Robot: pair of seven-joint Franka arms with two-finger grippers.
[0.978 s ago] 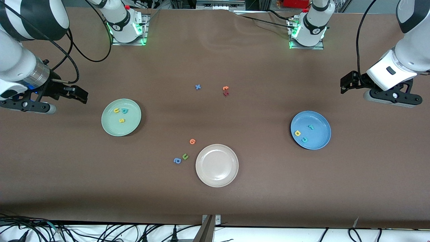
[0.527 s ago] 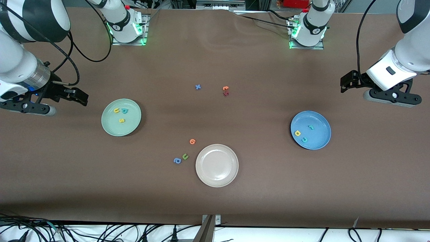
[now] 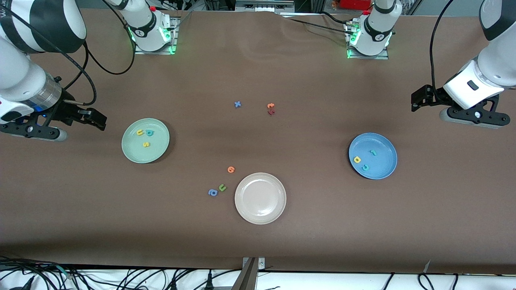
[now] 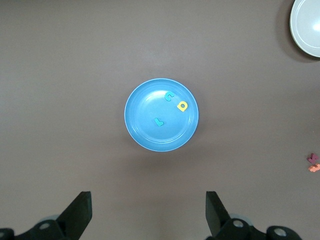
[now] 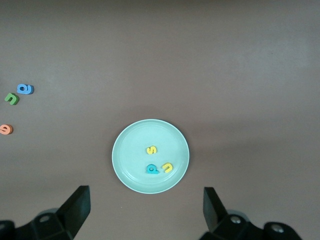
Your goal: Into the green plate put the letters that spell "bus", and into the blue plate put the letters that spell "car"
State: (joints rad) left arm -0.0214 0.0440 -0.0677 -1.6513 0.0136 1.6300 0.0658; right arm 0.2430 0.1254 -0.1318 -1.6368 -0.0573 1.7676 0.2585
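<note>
The green plate [image 3: 155,151] lies toward the right arm's end of the table and holds a yellow u [image 3: 140,132], a teal b [image 3: 149,133] and a yellow s [image 3: 146,144]. The blue plate [image 3: 385,161] lies toward the left arm's end with a teal r [image 3: 373,152], a yellow a [image 3: 357,160] and a teal c [image 3: 365,167] in it. My right gripper [image 3: 96,119] hangs open and empty beside the green plate [image 5: 132,160]. My left gripper [image 3: 419,100] hangs open and empty beside the blue plate [image 4: 145,115].
A beige plate [image 3: 260,213] sits empty near the front camera. Beside it lie an orange letter [image 3: 231,169], a green u [image 3: 222,187] and a blue a [image 3: 213,192]. Mid-table lie a blue x [image 3: 238,104], an orange letter [image 3: 271,106] and a dark red one [image 3: 271,112].
Both arms have shifted only slightly, each staying beside its plate with its fingers open. The plates and letters have not moved.
</note>
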